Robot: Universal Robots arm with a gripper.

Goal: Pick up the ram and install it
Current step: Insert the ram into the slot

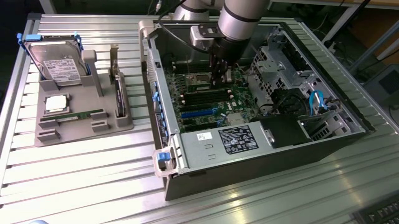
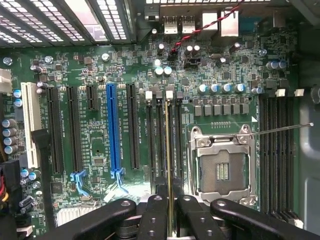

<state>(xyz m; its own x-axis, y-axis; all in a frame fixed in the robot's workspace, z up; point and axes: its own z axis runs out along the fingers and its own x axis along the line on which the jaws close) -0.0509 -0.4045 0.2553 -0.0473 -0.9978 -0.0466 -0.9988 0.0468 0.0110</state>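
Reaches steeply down into the open computer case [image 1: 262,170] from its far side. Pinches the ram [image 2: 169,150] edge-on in the nearly closed gripper [image 2: 169,202], lined up along a memory slot just beside the processor socket [image 2: 222,170]. Set on a slatted metal table [image 1: 74,172]; at the exterior view's left, a grey tray [image 1: 68,135] with a hard drive [image 1: 59,65].

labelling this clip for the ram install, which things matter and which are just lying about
In the job:
ram, held edge-on in the tool
memory slots beneath it

Lying about:
hard drive, processor, expansion card, all on the tray
empty processor socket
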